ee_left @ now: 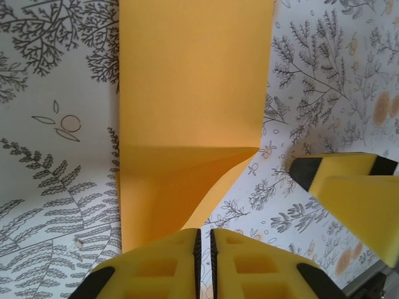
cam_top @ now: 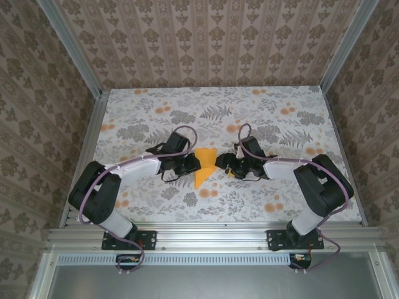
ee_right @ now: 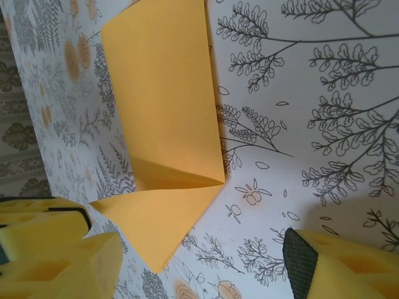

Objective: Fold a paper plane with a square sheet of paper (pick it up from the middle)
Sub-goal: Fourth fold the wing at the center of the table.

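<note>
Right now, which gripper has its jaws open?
The right gripper: its jaws stand wide apart, while those of the left gripper are nearly shut.

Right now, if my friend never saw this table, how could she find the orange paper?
Look at the flowery table, then at its middle, where the left gripper and right gripper almost meet. The square sheet of paper lies between them, partly folded. It's plain bright orange, bigger than the small orange flowers printed on the table.

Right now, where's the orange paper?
Top view: the orange paper lies mid-table, partly folded, between the left claw and the right claw.
</note>
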Robot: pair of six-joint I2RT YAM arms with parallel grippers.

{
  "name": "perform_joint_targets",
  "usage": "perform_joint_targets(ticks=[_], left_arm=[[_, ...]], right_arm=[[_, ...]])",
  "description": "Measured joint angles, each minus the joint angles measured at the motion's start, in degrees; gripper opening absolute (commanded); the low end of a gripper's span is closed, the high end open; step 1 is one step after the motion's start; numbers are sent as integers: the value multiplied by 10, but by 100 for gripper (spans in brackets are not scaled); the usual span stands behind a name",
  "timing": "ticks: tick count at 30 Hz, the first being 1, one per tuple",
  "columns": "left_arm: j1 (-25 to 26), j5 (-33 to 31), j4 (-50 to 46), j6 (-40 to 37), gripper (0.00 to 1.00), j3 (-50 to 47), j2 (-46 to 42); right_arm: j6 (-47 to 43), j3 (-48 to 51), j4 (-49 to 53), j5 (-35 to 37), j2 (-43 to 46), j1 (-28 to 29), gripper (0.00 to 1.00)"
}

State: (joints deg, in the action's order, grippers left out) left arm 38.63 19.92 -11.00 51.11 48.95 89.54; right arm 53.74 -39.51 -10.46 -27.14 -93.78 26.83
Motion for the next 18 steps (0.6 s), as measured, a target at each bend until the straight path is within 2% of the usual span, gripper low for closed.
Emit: perform_joint_targets(ticks=[4,11,18], left_arm=[[0,4,0,-3,13,8,14],[-1,-2,-19,-15,9,41,69],[-1,-16,-33,-15,7,41,95]], right_arm=[[10,-2,-5,2,-9,5,68],[24,-17,-6,8,-13,16,57],[36,-28,-7,8,-38,31,51]])
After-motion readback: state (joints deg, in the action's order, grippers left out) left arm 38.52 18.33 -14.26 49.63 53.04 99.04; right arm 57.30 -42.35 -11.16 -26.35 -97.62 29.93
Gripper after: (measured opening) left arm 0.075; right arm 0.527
